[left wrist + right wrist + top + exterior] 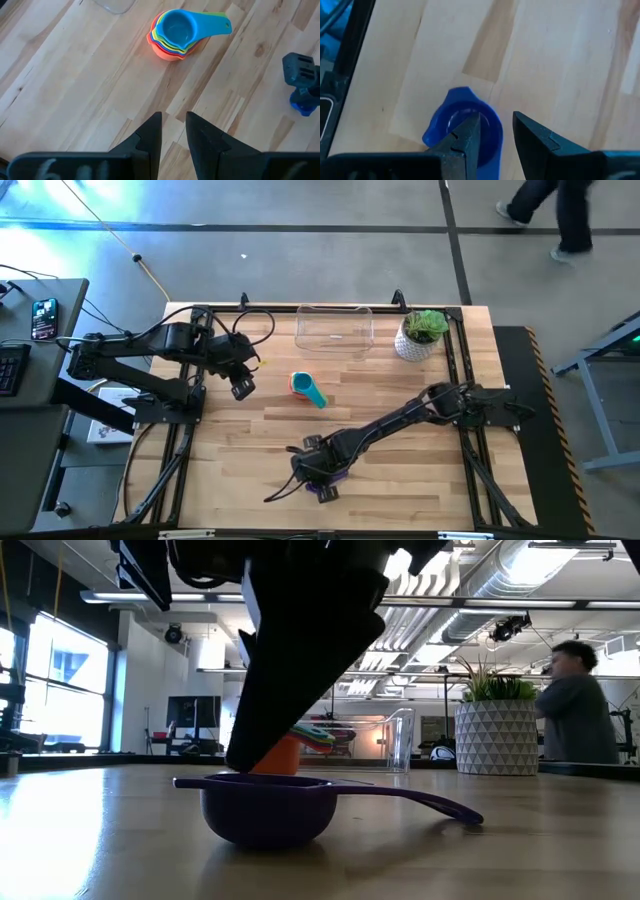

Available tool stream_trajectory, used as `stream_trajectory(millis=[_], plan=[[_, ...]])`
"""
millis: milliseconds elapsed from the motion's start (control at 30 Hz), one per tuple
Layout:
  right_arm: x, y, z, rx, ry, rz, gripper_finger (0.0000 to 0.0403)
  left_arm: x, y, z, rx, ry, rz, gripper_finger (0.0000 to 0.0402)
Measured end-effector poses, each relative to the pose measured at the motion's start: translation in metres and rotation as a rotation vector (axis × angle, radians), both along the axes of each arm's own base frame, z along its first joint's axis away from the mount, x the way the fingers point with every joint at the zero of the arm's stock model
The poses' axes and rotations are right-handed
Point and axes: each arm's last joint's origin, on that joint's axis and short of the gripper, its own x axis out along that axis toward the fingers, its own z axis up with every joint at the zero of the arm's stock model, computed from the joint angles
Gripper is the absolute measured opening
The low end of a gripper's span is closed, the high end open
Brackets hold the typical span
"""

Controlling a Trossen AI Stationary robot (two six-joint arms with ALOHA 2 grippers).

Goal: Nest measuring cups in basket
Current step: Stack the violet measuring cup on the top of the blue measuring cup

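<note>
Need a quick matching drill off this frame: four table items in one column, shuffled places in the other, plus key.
Things:
1. purple cup
2. stack of cups
3. basket
4. plant pot

Places:
A. far edge, at the table's middle
B. near edge, under the right gripper
C. far right corner
D. table's middle, in front of the basket

Pairs: 1-B, 2-D, 3-A, 4-C

Grey floor, bright windows, ceiling ducts.
</note>
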Motion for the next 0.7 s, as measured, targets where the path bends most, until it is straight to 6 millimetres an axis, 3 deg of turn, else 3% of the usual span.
stream_trajectory(millis=[300, 700], plan=[[-0.001, -0.001, -0.008, -0.029, 0.032, -0.009, 0.0096, 0.000, 0.000, 0.000, 0.001, 0.000, 0.000, 0.0078], [0.000, -0.008, -0.016, 0.002, 0.097, -0.065, 0.0013, 0.000, 0.000, 0.000, 0.005, 0.001, 0.001, 0.0078]])
